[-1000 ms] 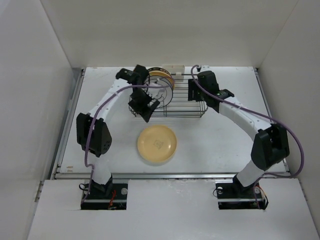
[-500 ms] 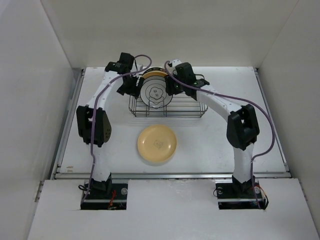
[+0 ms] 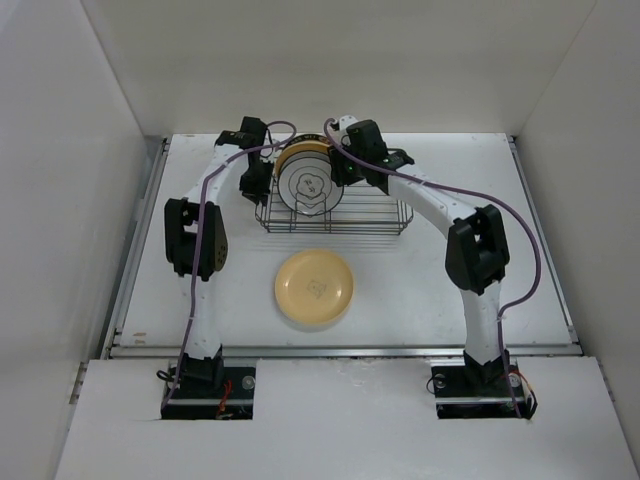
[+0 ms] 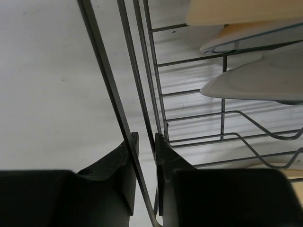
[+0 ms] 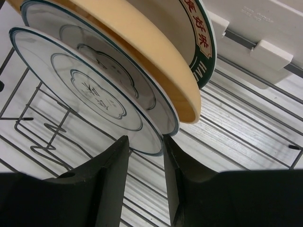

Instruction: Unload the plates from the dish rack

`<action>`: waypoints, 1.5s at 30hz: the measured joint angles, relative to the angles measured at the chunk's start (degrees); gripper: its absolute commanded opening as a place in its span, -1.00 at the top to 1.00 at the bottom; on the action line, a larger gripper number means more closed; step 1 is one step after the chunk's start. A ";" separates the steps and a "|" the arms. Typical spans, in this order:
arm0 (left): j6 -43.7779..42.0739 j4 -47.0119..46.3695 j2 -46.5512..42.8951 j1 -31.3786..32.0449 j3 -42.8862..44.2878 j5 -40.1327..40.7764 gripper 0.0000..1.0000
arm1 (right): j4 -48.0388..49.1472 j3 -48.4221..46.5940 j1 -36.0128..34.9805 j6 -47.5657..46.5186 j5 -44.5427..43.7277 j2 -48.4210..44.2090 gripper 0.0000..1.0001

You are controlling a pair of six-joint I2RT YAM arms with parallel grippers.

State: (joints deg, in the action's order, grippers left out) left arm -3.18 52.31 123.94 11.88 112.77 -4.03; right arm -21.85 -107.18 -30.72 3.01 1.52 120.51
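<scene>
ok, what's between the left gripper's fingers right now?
Left wrist view: side rim wires of the dish rack run between the fingers of the left gripper. No plate there; the plates sit further inside.

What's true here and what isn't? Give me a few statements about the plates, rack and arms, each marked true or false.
A yellow plate lies flat on the table before the dish rack. True.
The rack is empty. False: plates stand upright in it.
The left gripper straddles the rack's wire rim. True.
The right gripper hovers over the yellow plate. False: it flanks the front white plate's rim in the rack.
</scene>
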 measured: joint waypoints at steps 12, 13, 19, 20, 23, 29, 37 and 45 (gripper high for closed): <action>2.78 0.09 0.35 -1.53 0.33 -4.90 1.00 | -0.15 -4.79 1.25 -3.34 5.18 5.22 0.56; 2.67 0.17 0.39 -1.60 0.39 -5.09 1.00 | -0.22 -4.79 1.31 -3.56 5.51 5.33 0.65; 2.16 0.24 0.50 -1.77 0.52 -5.64 1.00 | 1.20 -4.52 0.74 -5.73 9.60 5.33 1.00; 2.14 0.26 0.50 -1.79 0.52 -5.68 1.00 | 1.64 -4.37 0.50 -5.73 9.66 5.14 1.00; 2.01 0.33 0.50 -1.79 0.52 -6.03 1.00 | 2.14 -3.45 -0.13 -5.66 8.98 4.33 1.00; 2.19 0.61 0.81 -1.73 0.76 -7.41 1.00 | 4.04 3.45 -0.81 -4.72 3.48 -2.84 1.00; 3.80 0.83 0.85 -2.03 0.83 -8.48 1.00 | 7.34 9.55 -0.90 -0.76 -4.00 -19.67 1.00; 9.14 0.63 0.83 -4.24 0.22 -12.59 1.00 | 5.68 17.90 0.42 4.76 1.70 -31.74 1.00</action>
State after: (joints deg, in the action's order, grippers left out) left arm 5.96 52.95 124.77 7.64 112.99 -16.62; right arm -16.16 -89.27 -30.30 7.77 3.22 88.77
